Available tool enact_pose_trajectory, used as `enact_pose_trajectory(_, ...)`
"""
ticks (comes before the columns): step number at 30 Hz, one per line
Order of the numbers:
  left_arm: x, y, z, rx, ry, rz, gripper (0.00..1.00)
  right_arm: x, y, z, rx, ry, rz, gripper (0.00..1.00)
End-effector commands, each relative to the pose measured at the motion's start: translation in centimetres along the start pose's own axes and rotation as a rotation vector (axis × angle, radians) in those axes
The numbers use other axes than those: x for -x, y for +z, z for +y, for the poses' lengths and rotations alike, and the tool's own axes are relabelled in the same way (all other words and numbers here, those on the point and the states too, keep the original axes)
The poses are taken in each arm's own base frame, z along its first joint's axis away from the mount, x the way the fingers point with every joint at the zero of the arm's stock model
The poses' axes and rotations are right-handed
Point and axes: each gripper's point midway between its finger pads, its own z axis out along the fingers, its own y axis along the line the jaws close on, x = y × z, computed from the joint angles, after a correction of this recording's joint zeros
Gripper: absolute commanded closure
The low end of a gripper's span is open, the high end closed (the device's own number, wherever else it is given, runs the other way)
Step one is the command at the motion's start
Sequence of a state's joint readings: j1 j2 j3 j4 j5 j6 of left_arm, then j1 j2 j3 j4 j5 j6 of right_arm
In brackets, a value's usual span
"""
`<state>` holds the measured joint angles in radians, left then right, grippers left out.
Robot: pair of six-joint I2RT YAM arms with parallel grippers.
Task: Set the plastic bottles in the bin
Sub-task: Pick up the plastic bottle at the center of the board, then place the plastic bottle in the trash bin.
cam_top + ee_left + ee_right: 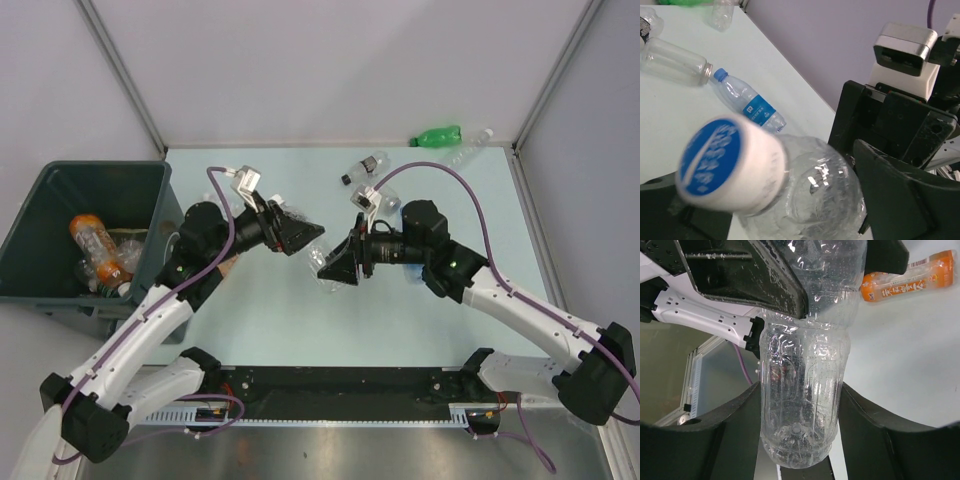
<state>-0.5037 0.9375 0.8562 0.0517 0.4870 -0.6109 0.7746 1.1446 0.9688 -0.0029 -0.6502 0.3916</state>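
A clear plastic bottle [322,266] with a blue and white cap [715,160] hangs in the air between both arms above the middle of the table. My right gripper [800,390] is shut on its lower body [802,405], with a finger against each side. My left gripper [314,236] is closing on its upper part [820,195], with the cap towards the left wrist camera. The dark bin [60,298] stands at the left edge and holds an orange bottle [98,246] and other clear bottles.
A green bottle [437,136] and a clear one [470,148] lie at the far right. Another bottle [365,168] lies at the far middle. A blue-capped bottle [747,102] and a capless clear one [672,62] lie beyond. An orange-labelled bottle [907,277] lies on the table.
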Motion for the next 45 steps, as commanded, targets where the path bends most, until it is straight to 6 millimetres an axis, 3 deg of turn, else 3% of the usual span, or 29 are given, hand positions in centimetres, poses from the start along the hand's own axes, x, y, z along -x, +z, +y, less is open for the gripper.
enact_pose_trajectory(1,1.2,-0.3,-0.5,-0.004,0.031,-0.048,0.15,1.2,-0.7,2.2,0.065,-0.065,-0.03,0.75)
enact_pose_trajectory(4,1.8,-1.0,-0.2,0.04,0.059,-0.069,0.29,1.2,-0.7,1.4,0.02,-0.062,-0.035,0.69)
enact_pose_trajectory(7,2.2,-1.6,0.1,0.084,0.078,-0.078,0.39,0.8,-0.7,0.6,-0.018,-0.037,-0.023,0.54)
enact_pose_trajectory(8,2.1,-1.8,0.2,0.093,0.079,-0.071,0.42,0.8,-0.6,0.4,-0.026,-0.036,-0.025,0.41)
enact_pose_trajectory(10,2.5,-2.0,0.2,0.11,0.095,-0.082,0.53,0.8,-0.5,0.3,-0.03,-0.031,-0.027,0.3)
enact_pose_trajectory(12,2.9,-2.4,0.4,0.139,0.105,-0.086,0.63,0.9,-0.5,0.1,-0.041,-0.028,-0.032,0.13)
enact_pose_trajectory(14,3.1,-2.8,0.8,0.18,0.112,-0.081,0.66,1.0,-0.6,0.0,-0.055,-0.027,-0.04,0.01)
enact_pose_trajectory(17,4.5,-3.9,1.8,0.287,0.158,-0.104,0.66,1.2,-1.0,-0.3,-0.09,-0.03,-0.05,0.0)
enact_pose_trajectory(18,5.8,-4.5,1.4,0.31,0.198,-0.128,0.66,1.2,-1.1,-0.6,-0.107,-0.028,-0.053,0.01)
enact_pose_trajectory(20,6.8,-5.8,3.0,0.438,0.229,-0.143,0.66,1.1,-1.5,-1.6,-0.173,-0.021,-0.056,0.0)
enact_pose_trajectory(22,9.5,-7.4,3.0,0.529,0.288,-0.198,0.65,0.7,-2.0,-2.2,-0.217,-0.015,-0.048,0.0)
enact_pose_trajectory(23,10.2,-8.7,4.3,0.639,0.297,-0.216,0.65,0.8,-2.2,-2.7,-0.25,-0.013,-0.053,0.0)
enact_pose_trajectory(25,12.8,-10.5,3.9,0.723,0.338,-0.271,0.65,0.3,-2.5,-3.4,-0.289,-0.001,-0.039,0.0)
enact_pose_trajectory(26,13.8,-11.9,4.7,0.818,0.351,-0.303,0.64,0.2,-2.7,-3.9,-0.317,0.003,-0.04,0.01)
enact_pose_trajectory(29,17.2,-14.4,4.1,0.929,0.421,-0.386,0.61,-0.2,-2.9,-4.7,-0.359,0.018,-0.028,0.0)
enact_pose_trajectory(30,18.9,-16.3,3.7,1.004,0.452,-0.438,0.6,-0.3,-2.9,-4.9,-0.366,0.024,-0.025,0.0)
enact_pose_trajectory(32,20.5,-17.6,3.6,1.081,0.479,-0.471,0.59,-0.6,-2.9,-5.3,-0.383,0.033,-0.018,0.0)
enact_pose_trajectory(33,21.7,-19.5,3.6,1.179,0.498,-0.506,0.59,-0.7,-2.9,-5.4,-0.389,0.035,-0.016,0.0)
enact_pose_trajectory(35,23.0,-21.2,3.6,1.279,0.512,-0.553,0.58,-0.9,-3.0,-5.7,-0.406,0.041,-0.011,0.0)
enact_pose_trajectory(37,23.7,-24.2,3.7,1.446,0.521,-0.599,0.54,-0.9,-3.0,-5.9,-0.411,0.045,-0.01,0.0)
enact_pose_trajectory(40,25.3,-27.1,2.6,1.544,0.504,-0.744,0.49,-1.0,-3.0,-6.2,-0.422,0.05,-0.009,0.0)
enact_pose_trajectory(45,25.8,-29.7,2.3,1.679,0.516,-0.783,0.49,-1.0,-3.2,-6.7,-0.435,0.069,-0.009,0.0)
